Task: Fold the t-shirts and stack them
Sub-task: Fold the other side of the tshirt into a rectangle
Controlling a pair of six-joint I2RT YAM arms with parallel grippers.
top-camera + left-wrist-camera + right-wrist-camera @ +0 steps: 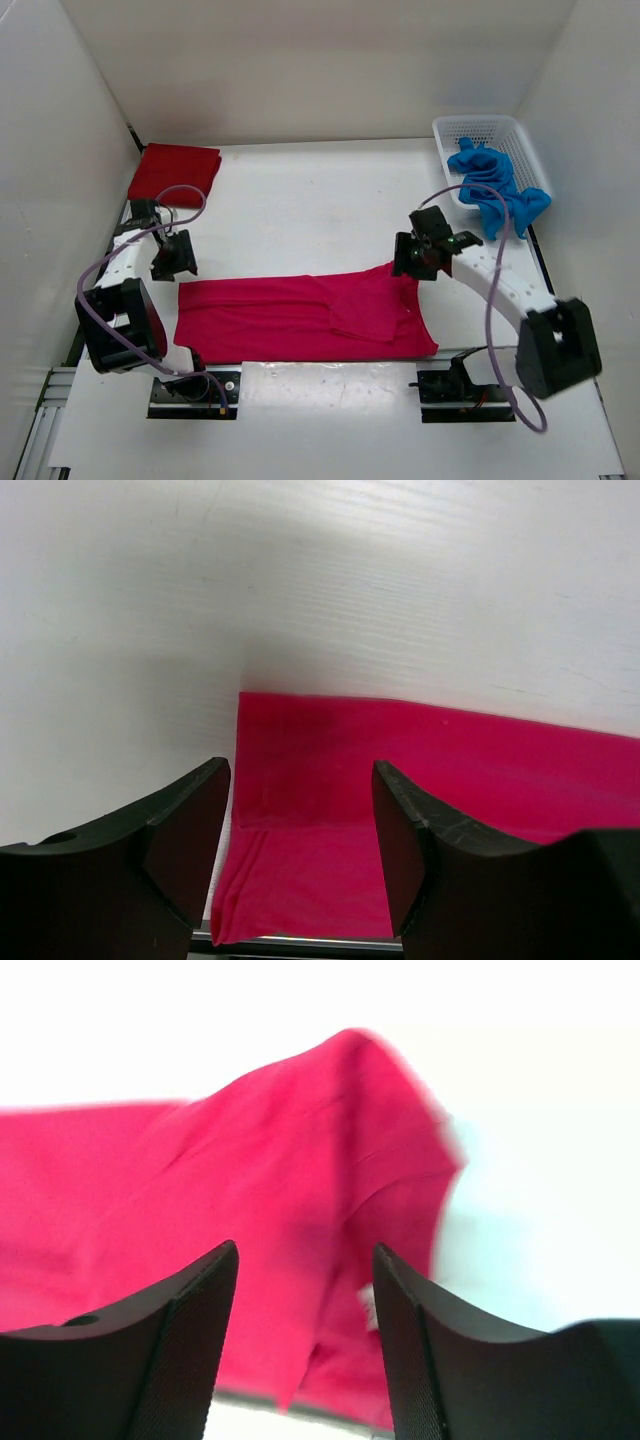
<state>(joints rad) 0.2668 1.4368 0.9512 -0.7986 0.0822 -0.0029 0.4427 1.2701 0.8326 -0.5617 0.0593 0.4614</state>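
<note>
The magenta-pink t-shirt (300, 318) lies flat across the near part of the table, partly folded, with a sleeve flap turned in near its right end. It also shows in the left wrist view (330, 820) and the right wrist view (250, 1200). The dark red t-shirt (174, 172) lies folded at the back left. The bright blue t-shirt (492, 188) hangs crumpled out of the basket. My left gripper (172, 262) is open and empty above the pink shirt's left end. My right gripper (418, 256) is open and empty above its right far corner.
A white plastic mesh basket (470, 130) stands at the back right against the wall. White walls close in the table on the left, back and right. The pink shirt's near edge hangs over the table's front rail (300, 944).
</note>
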